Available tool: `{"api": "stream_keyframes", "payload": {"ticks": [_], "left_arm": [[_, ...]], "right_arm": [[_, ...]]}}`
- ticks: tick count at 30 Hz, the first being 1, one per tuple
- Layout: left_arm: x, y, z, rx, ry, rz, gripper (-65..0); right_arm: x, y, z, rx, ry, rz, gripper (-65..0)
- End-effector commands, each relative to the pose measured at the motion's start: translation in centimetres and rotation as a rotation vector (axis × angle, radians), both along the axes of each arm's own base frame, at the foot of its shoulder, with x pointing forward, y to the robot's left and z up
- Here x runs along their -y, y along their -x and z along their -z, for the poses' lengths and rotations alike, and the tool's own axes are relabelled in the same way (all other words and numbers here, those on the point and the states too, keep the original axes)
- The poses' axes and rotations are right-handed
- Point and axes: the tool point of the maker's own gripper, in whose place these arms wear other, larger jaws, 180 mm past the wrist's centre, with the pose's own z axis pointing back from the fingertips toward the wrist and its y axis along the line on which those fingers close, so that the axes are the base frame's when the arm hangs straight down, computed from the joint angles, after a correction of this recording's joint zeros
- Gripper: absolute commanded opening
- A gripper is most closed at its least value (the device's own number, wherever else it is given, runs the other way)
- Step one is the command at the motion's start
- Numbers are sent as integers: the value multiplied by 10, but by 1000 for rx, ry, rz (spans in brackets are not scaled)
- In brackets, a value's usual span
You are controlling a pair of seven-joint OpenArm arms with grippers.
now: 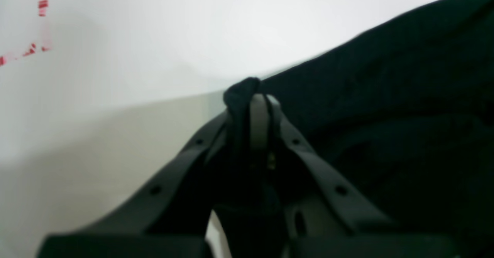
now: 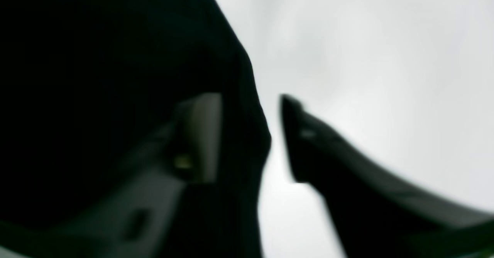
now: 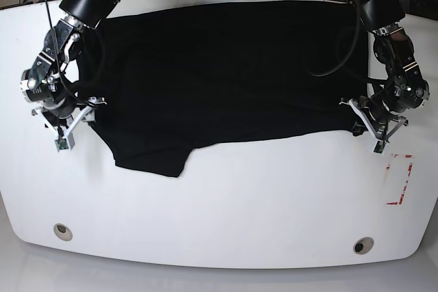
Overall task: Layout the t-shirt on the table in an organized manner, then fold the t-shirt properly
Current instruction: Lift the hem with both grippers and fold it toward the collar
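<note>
A glossy white table [image 3: 226, 217] with rounded edges fills the base view; beyond its far edge show a strip of grey floor and some cables. One black t-shirt [image 3: 219, 73] lies spread across the far half of the table, its print and label out of sight, with one flap of fabric drooping toward the near side left of the shirt's middle. No writing can be read anywhere. Left of the shirt, the right gripper [image 3: 87, 109] sits at the shirt's edge; the right wrist view shows its jaws parted, with black cloth lying against one finger and the other finger apart from it over bare table. Two round grey grommet holes lie near the table's front edge, one [image 3: 62, 231] left of the shirt and one [image 3: 363, 245] right of it. At the shirt's right edge, the left gripper [image 1: 254, 96] is clenched on a pinch of the fabric. Just right of that, one red-outlined rectangle mark [image 3: 400, 180] sits on the table.
</note>
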Motion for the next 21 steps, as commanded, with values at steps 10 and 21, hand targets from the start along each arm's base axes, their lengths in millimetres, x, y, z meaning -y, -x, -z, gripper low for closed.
{"api": "stream_keyframes", "payload": {"ticks": [10, 21], "left_arm": [[-1, -13, -19, 65, -2, 5, -637], [-1, -14, -20, 68, -3, 5, -637]], "right_arm": [[-13, -67, -14, 134, -155, -10, 0], [-18, -88, 31, 101, -340, 27, 0]]}}
